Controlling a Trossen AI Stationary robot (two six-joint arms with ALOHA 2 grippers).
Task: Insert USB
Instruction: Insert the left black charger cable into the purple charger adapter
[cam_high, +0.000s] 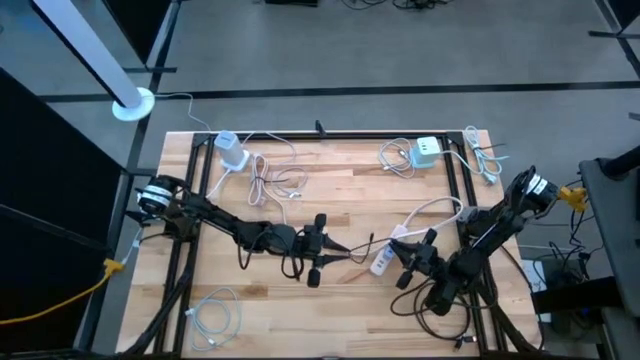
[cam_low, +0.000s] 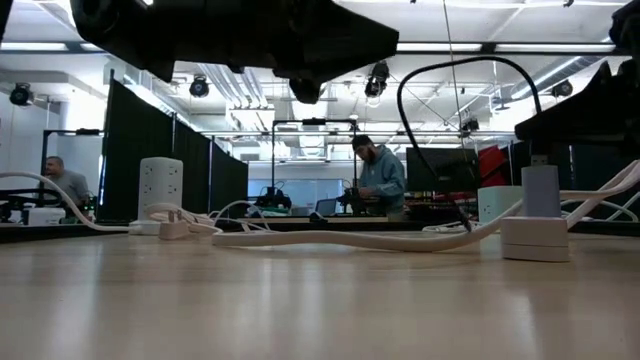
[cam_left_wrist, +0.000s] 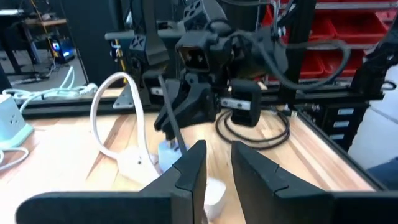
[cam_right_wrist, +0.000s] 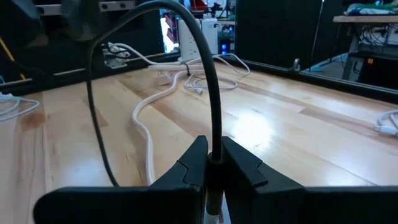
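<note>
Right wrist view: the right claw (cam_right_wrist: 212, 163) pinches the black USB cable (cam_right_wrist: 208, 93) (arching over the table (cam_right_wrist: 298, 137)).

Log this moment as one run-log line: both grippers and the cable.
right gripper: shut on black cable | left gripper: slightly parted, holding nothing visible, mid-table | white power strip: on table between the grippers | USB: not yet inserted

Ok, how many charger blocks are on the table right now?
2: one charger block top-left in the high view, one top-right. Others may be hidden under them.
</note>
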